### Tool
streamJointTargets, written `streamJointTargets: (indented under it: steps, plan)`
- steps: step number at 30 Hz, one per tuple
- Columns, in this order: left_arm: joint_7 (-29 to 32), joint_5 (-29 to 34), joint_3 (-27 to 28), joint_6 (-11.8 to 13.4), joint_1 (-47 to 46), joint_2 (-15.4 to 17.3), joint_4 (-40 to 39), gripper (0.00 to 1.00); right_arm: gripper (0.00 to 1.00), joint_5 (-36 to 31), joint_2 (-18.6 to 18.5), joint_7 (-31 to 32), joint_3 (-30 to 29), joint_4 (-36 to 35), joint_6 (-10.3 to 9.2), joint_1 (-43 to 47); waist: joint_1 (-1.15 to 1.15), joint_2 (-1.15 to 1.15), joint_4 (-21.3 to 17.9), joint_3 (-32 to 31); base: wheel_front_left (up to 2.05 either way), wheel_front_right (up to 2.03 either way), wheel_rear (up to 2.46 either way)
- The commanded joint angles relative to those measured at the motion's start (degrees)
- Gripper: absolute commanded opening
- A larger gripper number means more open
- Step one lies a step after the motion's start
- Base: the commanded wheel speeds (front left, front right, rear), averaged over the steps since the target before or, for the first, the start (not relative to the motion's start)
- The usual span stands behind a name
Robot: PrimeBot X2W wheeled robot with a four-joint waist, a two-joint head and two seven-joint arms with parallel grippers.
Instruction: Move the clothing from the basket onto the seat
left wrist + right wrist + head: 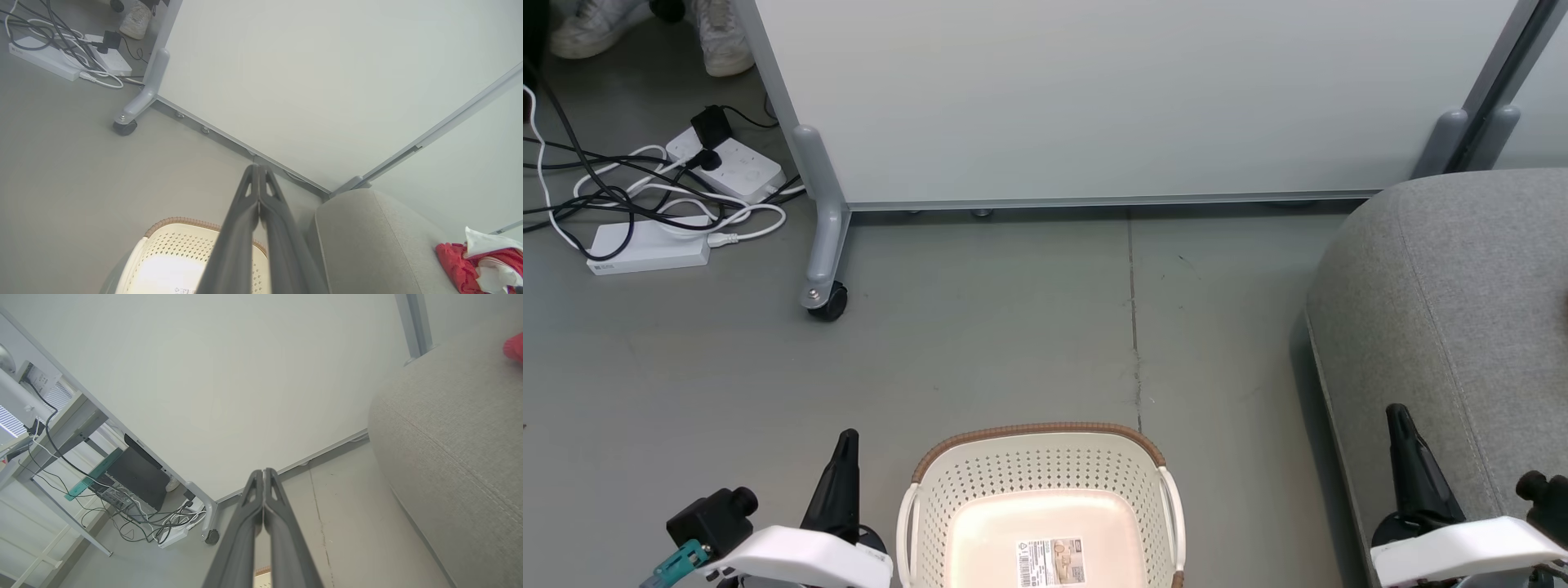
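We hold both arms low on either side of the basket (pixel 1033 429), which stands on the grey floor (pixel 1013 327) in front of us. Its perforated walls and pale bottom show bare except for a printed label (pixel 1052 562). The left end effector (pixel 847 445) has its two dark fingers pressed together with nothing between them. The right end effector (pixel 1396 418) is pinched closed in the same way and is just as empty, poised next to the edge of the seat (pixel 1462 286).

The clothing (pixel 478 261) lies on the grey seat cushion, well apart from the basket. In the left wrist view it is a loose heap, the plain red garment (pixel 453 261) touching a red piece with white panels (pixel 492 255). A red edge (pixel 514 347) also shows at the far corner of the right wrist view. We judge the move essentially done.

These garments look light, limp and crumpled, so they should drape and stretch rather than keep a shape, and a trailing sleeve could drag or catch. If we must tidy them, we would pinch a raised fold near the top of the heap, not a flat patch. We would lift high enough for the hanging cloth to come free. The wheeled partition panel (pixel 1094 98) stands behind, out of the way.
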Motion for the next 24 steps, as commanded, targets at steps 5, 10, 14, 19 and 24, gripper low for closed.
streamJointTargets:
  steps: [5, 10, 14, 19, 24]
  plan:
    - [1.0, -4.5, 1.0, -0.8, -2.0, 0.6, -1.3, 0.00, 0.00, 5.3, -0.9, 0.8, -0.7, -1.6, 0.01, 0.2, 0.00, 0.00, -0.1, -0.1, 0.00, 0.00, 0.00]
    - [1.9, -8.3, 1.5, -1.2, -2.2, 0.8, -1.5, 0.00, 0.00, 9.7, -1.3, 1.4, -1.0, -2.3, 0.01, 0.7, 0.00, 0.00, -0.3, -0.3, 0.00, 0.00, 0.00]
    - [2.8, -11.8, 2.1, -1.7, -2.4, 0.9, -1.7, 0.00, 0.00, 14.0, -1.6, 1.9, -1.3, -2.8, 0.02, 1.1, 0.00, 0.00, -0.4, -0.4, 0.00, 0.00, 0.00]
    - [3.7, -15.2, 2.6, -2.0, -2.6, 1.0, -2.0, 0.00, 0.00, 18.0, -2.0, 2.4, -1.5, -3.4, 0.02, 1.5, 0.00, 0.00, -0.6, -0.5, 0.00, 0.00, 0.00]
    - [4.5, -18.4, 3.1, -2.4, -2.8, 1.2, -2.2, 0.00, 0.00, 21.9, -2.4, 2.8, -1.8, -4.0, 0.02, 2.0, 0.00, 0.00, -0.7, -0.7, 0.00, 0.00, 0.00]
